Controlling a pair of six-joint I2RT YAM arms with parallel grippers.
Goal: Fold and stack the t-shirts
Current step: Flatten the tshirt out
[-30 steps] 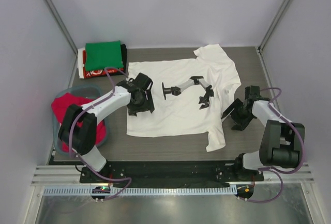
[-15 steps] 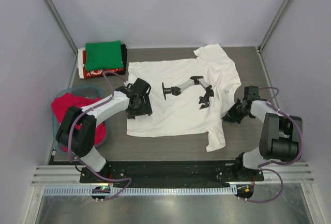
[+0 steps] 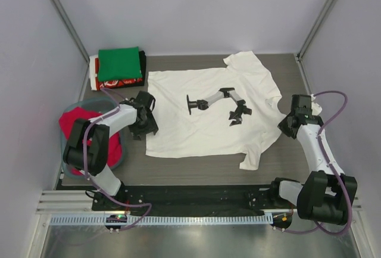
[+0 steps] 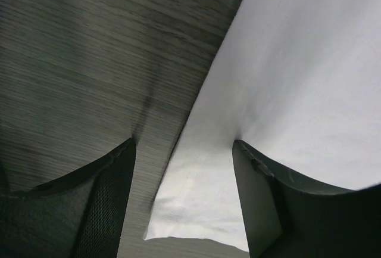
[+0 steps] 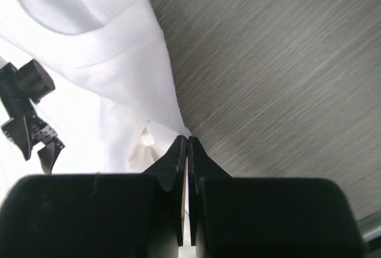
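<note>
Stretched a little flatter than a second ago, the white t-shirt (image 3: 196,133) lies spread face up in the middle of the table (image 3: 280,168), collar end toward the right and its black chest print showing; the collar side has been drawn slightly rightward and the near sleeve has shifted with it. The right gripper (image 5: 187,143) has swung outward from the shirt's right flank; its fingers are pressed together on a fold of white cloth just beside the collar. The left gripper (image 4: 184,143) has backed off the shirt body to the hem edge, where its fingers stand spread, one over cloth and one over bare wood, gripping nothing. This looks like smoothing before the first fold, which is not yet begun. Well apart at the far left, the folded stack (image 3: 119,67) waits with a green tee on top; a red tee (image 3: 80,124) still sits in the tub (image 3: 64,145).
</note>
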